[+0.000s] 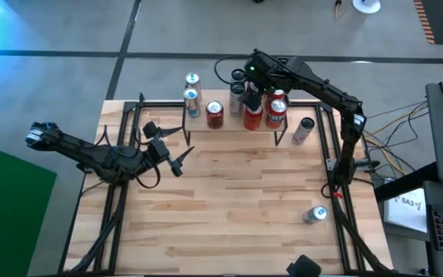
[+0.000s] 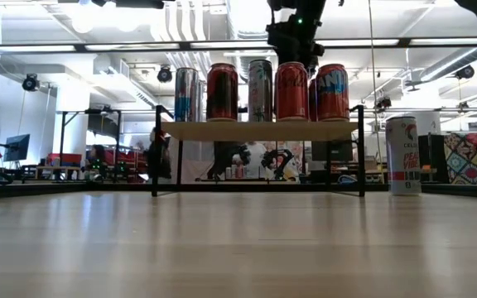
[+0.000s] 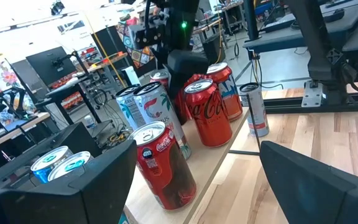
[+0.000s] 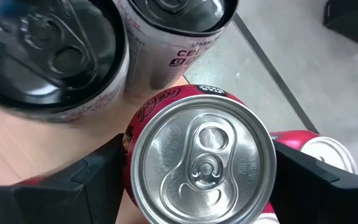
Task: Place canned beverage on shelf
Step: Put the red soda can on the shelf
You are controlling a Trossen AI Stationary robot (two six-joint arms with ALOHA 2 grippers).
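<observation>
Shelf (image 2: 259, 130) carries several cans; right gripper (image 1: 254, 98) straddles red cola can (image 4: 201, 165), jaws spread w/ gaps, release step; next: lift clear.

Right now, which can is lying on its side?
None; the silver can alone on the table's near right side is upright. Every other can stands upright, on the shelf or beside it.

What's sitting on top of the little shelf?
The shelf holds a row of drink cans, among them a red cola can. The right tool hangs over them, hiding some cans from above.
</observation>
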